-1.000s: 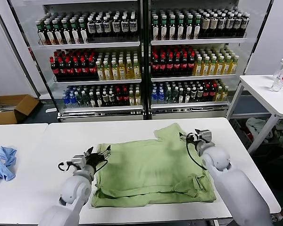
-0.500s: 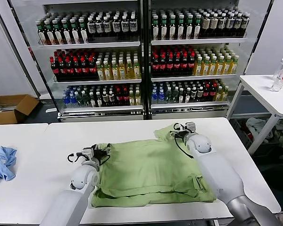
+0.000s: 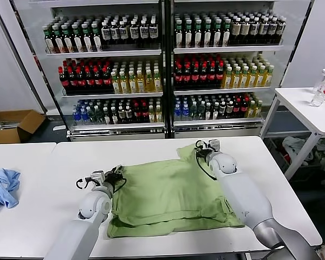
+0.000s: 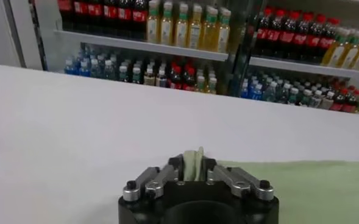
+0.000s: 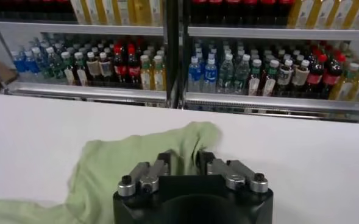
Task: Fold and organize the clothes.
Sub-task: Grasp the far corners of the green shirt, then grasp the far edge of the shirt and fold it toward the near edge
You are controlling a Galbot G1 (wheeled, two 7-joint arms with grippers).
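Observation:
The pale sage-green shirt [image 3: 168, 192] lies partly folded on the white table [image 3: 59, 157], its front hidden. My left gripper [image 3: 115, 175] is shut on the shirt's left edge; in the left wrist view a pinch of green cloth [image 4: 193, 163] stands between the fingers of that gripper [image 4: 193, 167]. My right gripper [image 3: 199, 148] is shut on the shirt's far right corner by the sleeve; in the right wrist view green cloth [image 5: 136, 161] runs between the fingers of that gripper [image 5: 183, 164].
A blue cloth [image 3: 2, 187] lies on the neighbouring table at the left. Drink coolers [image 3: 162, 65] stand behind the table. A side table with a bottle [image 3: 320, 89] is at the right; a cardboard box [image 3: 13, 123] is on the floor at the left.
Both grippers moved toward the far side and closed on the shirt's edges. The shirt's left edge has shifted slightly right and its far right corner is drawn in.

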